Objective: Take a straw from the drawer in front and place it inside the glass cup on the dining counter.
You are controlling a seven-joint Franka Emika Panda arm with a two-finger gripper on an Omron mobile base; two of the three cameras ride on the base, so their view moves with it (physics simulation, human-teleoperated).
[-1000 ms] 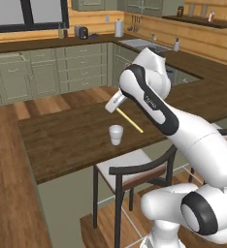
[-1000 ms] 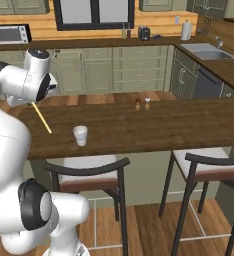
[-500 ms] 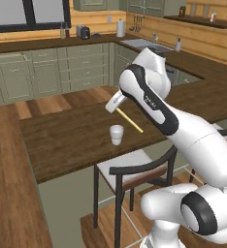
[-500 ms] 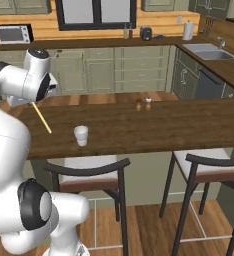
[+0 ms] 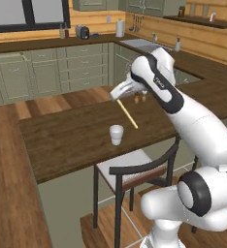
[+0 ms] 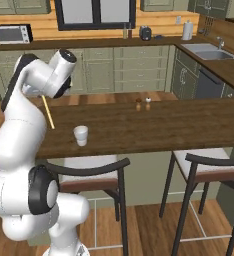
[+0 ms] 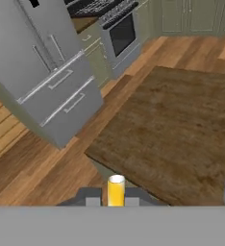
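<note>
While the carry runs: straw out of the drawer, not yet in the cup
Gripper (image 5: 117, 98): clamped on the straw's upper end, short of the dining counter (image 5: 72, 138)
Straw (image 5: 127, 114): tilted, hanging short of the counter, lower tip up and to one side of the cup
Glass cup (image 5: 116, 134): upright, empty
Left: line up, lower, release

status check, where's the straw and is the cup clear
Gripper shut on the straw, held slanted short of the dining counter. Glass cup upright, below the straw's lower end, not yet entered. Nothing between them; two small shakers stand well off.
</note>
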